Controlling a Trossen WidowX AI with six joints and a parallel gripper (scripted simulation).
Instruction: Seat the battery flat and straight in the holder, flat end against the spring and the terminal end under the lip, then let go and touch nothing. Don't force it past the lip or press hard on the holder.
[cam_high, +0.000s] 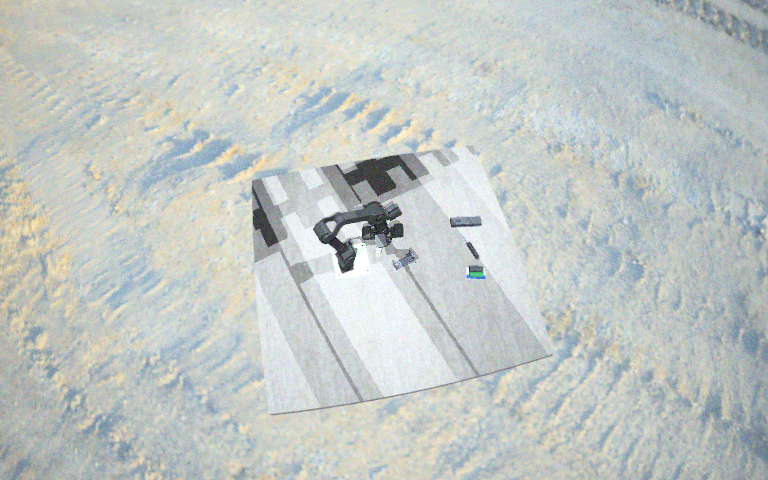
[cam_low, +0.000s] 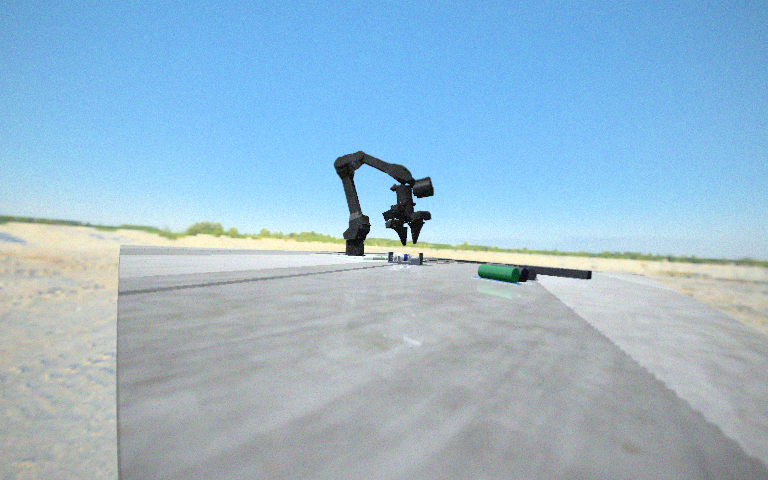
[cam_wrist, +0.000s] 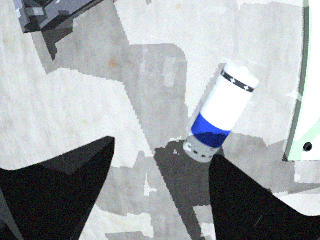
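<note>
My gripper (cam_high: 380, 243) (cam_low: 409, 243) (cam_wrist: 163, 154) is partway open, fingers apart w/ nothing btwn them, tips above the tabletop (cam_high: 396, 345) (cam_low: 317, 362) (cam_wrist: 80, 107). The batt. (cam_high: 378, 249) (cam_wrist: 220, 112) lies on its side outside the holder (cam_high: 405, 259) (cam_low: 420, 258) (cam_wrist: 55, 16), btwn it & the white plate (cam_high: 362, 267) (cam_wrist: 311, 120) under my arm's base. In the wrist view its flat end shows by one fingertip; can't tell the exact gap. Well apart, on the holder's far side from me: long dark block (cam_high: 465, 221) (cam_low: 566, 272), thin dark-handled tool (cam_high: 472, 249), & green cyl. (cam_high: 476, 272) (cam_low: 498, 273) w/ blue edging under it.
</note>
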